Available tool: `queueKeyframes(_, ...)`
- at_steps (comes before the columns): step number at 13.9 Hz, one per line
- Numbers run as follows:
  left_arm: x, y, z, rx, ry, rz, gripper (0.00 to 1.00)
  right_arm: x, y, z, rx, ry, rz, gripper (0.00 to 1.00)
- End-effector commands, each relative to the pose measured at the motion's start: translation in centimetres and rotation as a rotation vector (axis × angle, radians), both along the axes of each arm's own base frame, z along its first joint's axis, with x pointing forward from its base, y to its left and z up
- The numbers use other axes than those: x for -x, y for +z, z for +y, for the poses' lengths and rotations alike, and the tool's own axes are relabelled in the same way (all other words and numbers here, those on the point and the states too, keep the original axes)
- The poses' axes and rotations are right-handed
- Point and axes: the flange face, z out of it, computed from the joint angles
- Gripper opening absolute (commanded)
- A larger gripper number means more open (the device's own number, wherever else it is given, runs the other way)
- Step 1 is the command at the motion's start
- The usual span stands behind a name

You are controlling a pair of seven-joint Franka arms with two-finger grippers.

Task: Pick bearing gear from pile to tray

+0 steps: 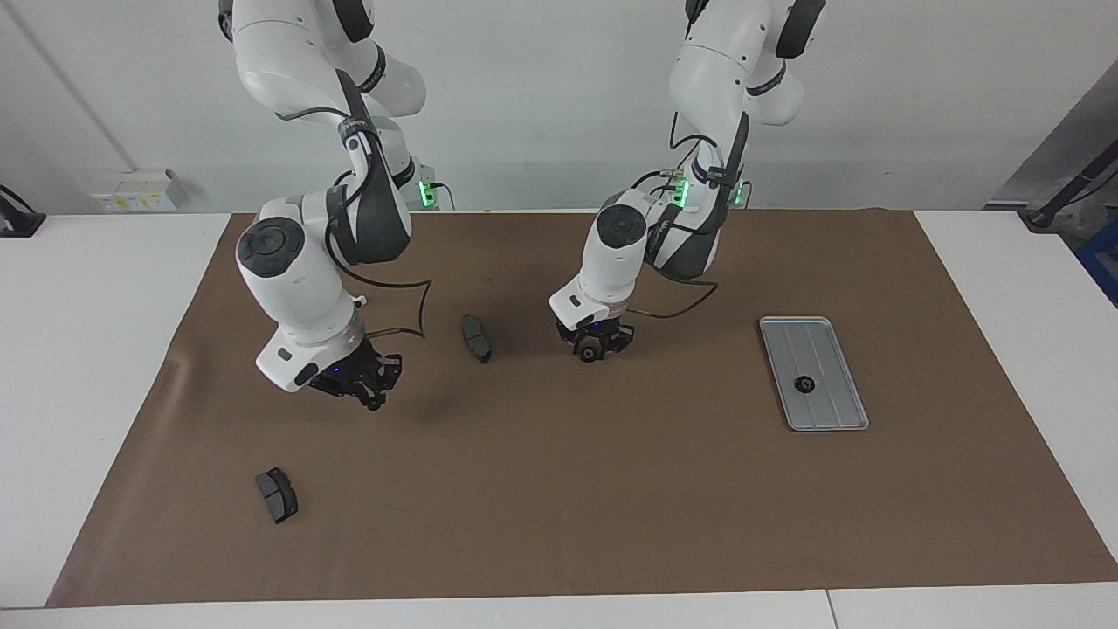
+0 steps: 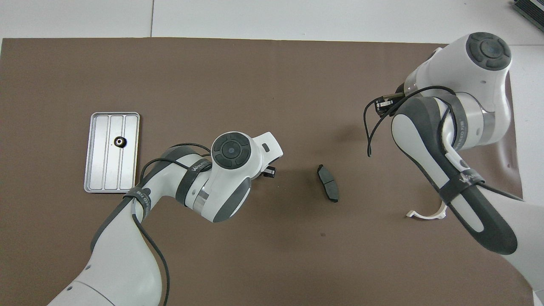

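Your right gripper point(image 1: 374, 395) hangs in the air over bare brown mat point(image 1: 559, 507), fingertips a little apart and most likely holding something — that arm waits. Below it in the facing view, nearer the table's edge, lies 1 dark brake pad point(image 1: 276, 495). A 2nd brake pad point(image 1: 476, 338) sits mid-table, just beside your left gripper point(image 1: 594, 349), which is down at the mat with its fingers drawn in around a small black gear point(image 1: 590, 353); you cannot tell whether they grip it yet. Toward the left arm's end lies the tray point(image 1: 830, 411) — 1 gear point(image 1: 803, 383) already rests in it.
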Motion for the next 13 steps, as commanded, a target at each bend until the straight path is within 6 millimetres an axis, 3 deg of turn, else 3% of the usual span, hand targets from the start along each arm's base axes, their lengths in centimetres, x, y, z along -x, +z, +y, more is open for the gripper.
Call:
queueKeyframes(1,0.5,-0.3,-0.1,-0.018,-0.010,0.005,0.30,0.7,0.5,0.9,-0.019,-0.037,0.009,0.00)
queueKeyframes(5,0.5,-0.3,-0.2,-0.019,-0.011,0.007,0.10,1.4,0.7,5.4,-0.030,-0.085,0.005,0.00)
queueKeyframes(7,0.5,-0.3,-0.2,-0.019,-0.011,0.007,0.00,2.2,0.7,8.8,-0.033,-0.118,0.006,0.00)
queueKeyframes(10,0.1,0.1,0.1,-0.028,-0.004,0.019,0.00,3.6,0.8,12.4,-0.032,-0.149,0.013,0.00)
queueKeyframes(13,-3.1,2.6,1.6,-0.038,0.042,0.033,0.00,4.5,0.3,14.1,-0.027,-0.157,0.023,0.00)
